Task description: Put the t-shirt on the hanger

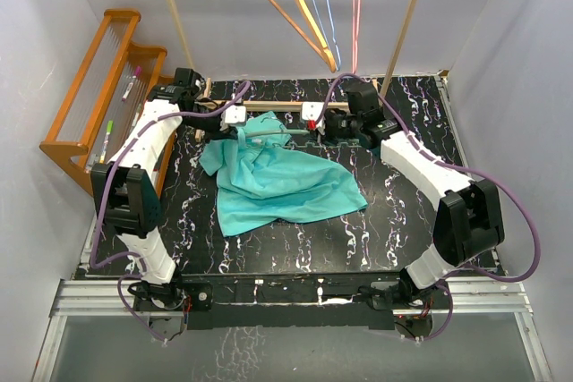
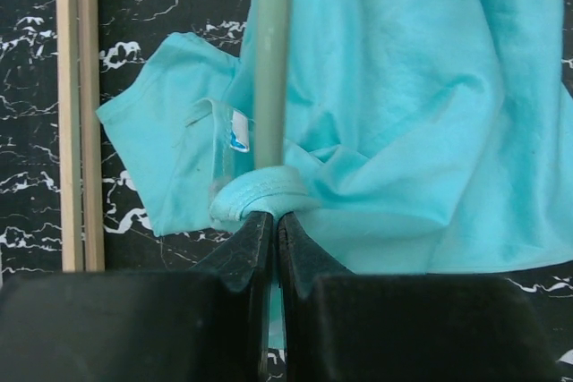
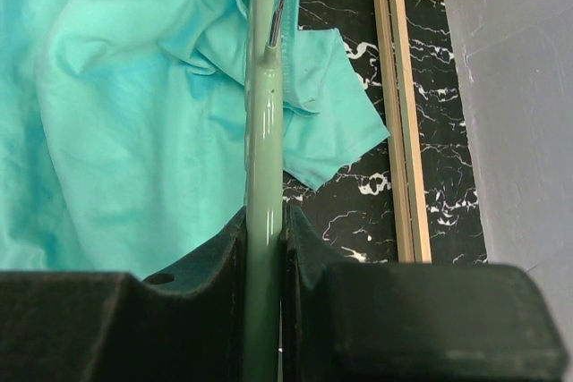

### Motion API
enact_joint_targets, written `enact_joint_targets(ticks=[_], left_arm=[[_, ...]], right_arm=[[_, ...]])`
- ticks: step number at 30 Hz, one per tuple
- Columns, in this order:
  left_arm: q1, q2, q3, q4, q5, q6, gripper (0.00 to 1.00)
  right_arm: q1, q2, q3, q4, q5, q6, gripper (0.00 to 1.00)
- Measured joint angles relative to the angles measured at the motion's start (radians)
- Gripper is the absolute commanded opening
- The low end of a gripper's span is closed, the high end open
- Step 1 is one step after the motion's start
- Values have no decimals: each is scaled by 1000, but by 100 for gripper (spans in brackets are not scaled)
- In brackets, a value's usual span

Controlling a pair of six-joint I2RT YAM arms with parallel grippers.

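left gripper [image 2: 273, 218] jaws are pressed together on the collar rim of the t-shirt [image 2: 403, 114], judged to hold the neck up for the hanger [image 2: 271, 60], whose arm meets that collar. right gripper [image 3: 265, 221] jaws pinch the hanger's bar, likely to steer it. every view shows the t-shirt's body crumpled on the table [image 1: 403, 230] between the arms; only the wrist views confirm both grips

t-shirt [image 1: 282, 185] on table [image 1: 403, 221] centre, hanger [image 3: 265, 123] across its far edge, between left claw [image 2: 273, 218] and right claw [image 3: 264, 218]
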State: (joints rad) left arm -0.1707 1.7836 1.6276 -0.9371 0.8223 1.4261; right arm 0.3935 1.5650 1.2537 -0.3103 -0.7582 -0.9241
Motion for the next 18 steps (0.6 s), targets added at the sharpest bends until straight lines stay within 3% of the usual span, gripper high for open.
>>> enact_joint_targets(ticks=[18], left_arm=[[-21,14,24,34,-8,-36,0]], right_arm=[[13,18,28,11,51,-71,8]])
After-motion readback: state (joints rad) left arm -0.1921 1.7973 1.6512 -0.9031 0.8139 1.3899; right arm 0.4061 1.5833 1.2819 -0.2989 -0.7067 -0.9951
